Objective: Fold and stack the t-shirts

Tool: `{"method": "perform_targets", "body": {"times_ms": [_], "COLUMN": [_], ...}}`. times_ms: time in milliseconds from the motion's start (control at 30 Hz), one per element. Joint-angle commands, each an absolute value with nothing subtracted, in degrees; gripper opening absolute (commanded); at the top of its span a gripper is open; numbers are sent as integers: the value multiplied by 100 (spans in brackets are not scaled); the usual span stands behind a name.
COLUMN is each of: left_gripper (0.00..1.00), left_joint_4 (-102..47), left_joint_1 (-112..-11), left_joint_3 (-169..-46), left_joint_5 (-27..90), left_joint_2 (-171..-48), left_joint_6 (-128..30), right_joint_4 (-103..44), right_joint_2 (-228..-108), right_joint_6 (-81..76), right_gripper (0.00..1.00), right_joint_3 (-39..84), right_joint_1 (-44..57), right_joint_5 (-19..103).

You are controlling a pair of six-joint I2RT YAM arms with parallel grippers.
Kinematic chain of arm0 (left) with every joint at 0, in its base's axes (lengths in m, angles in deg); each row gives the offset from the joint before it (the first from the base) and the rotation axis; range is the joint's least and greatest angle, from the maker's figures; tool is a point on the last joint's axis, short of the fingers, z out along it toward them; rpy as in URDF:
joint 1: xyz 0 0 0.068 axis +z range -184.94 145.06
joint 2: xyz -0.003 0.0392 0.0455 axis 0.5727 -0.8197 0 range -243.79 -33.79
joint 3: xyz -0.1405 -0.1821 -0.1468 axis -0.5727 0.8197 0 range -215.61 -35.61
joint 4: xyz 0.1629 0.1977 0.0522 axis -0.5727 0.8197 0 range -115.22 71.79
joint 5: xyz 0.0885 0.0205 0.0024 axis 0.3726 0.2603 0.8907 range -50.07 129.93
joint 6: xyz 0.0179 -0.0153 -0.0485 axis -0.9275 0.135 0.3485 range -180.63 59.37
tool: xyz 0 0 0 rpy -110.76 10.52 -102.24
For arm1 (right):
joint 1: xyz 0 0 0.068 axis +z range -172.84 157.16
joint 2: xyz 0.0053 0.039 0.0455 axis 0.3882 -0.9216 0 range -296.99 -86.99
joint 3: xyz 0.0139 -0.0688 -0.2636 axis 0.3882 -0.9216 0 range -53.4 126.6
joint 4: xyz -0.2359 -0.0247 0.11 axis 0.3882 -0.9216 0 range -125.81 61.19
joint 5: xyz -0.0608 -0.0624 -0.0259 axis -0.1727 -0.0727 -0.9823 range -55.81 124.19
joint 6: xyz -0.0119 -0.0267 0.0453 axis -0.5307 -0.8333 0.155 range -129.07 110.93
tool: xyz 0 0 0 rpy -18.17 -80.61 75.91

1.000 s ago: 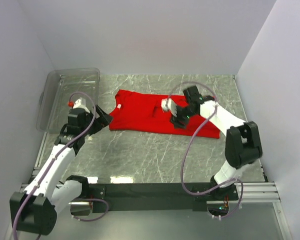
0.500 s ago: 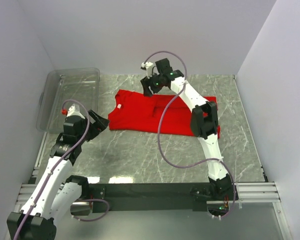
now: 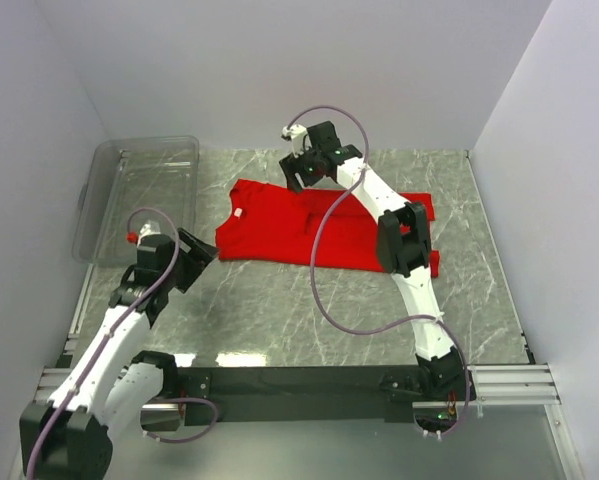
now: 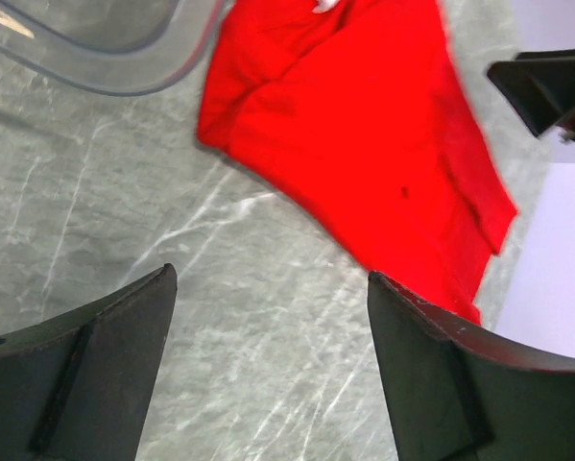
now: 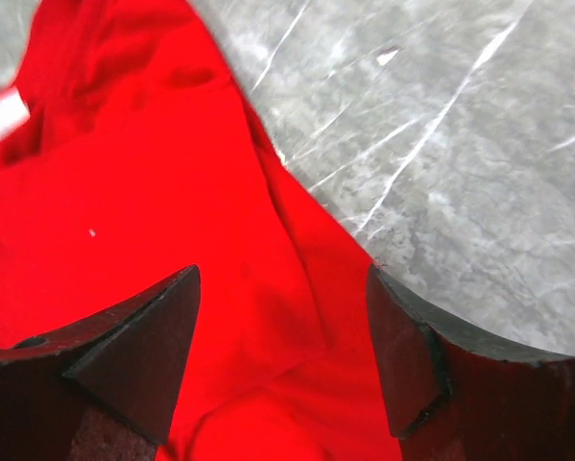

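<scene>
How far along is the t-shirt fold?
Done: the bright red cloth t-shirt lies on the grey marble table as a long strip, sides apparently folded in. In hand: nothing; the right gripper hovers over its far edge and the left gripper sits off its collar end, both with jaws open. Left: fold it across its length and stack it.

See-thru plastic bin point(image 3: 144, 190) at far-left corner of grey marble tbl point(image 3: 279, 310); white walls point(image 3: 279, 70) round it.
</scene>
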State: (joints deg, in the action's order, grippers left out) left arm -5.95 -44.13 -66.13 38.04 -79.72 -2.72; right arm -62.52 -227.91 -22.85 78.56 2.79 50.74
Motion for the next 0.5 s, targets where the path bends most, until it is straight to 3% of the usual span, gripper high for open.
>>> {"method": "perform_targets", "body": {"times_ms": [0,133,467], "left_gripper": [85,85,85], "left_joint_4": [-1106,-1168,-1176], "left_joint_1": [-4382,-4382,-4382], "left_joint_3": [-6584,-6794,-6549], "left_joint_5": [3730,3651,3633], "left_joint_2": [-8396,-8800,-8608], "left_joint_6": [1,-165,-17], "right_joint_4": [-6000,-6562,-6686], "right_joint_2": [-22637,-23235,-23341], "right_joint_6": [-2796,-2612,-2436], "right_gripper": [77,76,75], "right_joint_3": [7850,8809,8537], "right_joint_1": [203,203,247], "right_joint_5": [5414,5449,4869]}}
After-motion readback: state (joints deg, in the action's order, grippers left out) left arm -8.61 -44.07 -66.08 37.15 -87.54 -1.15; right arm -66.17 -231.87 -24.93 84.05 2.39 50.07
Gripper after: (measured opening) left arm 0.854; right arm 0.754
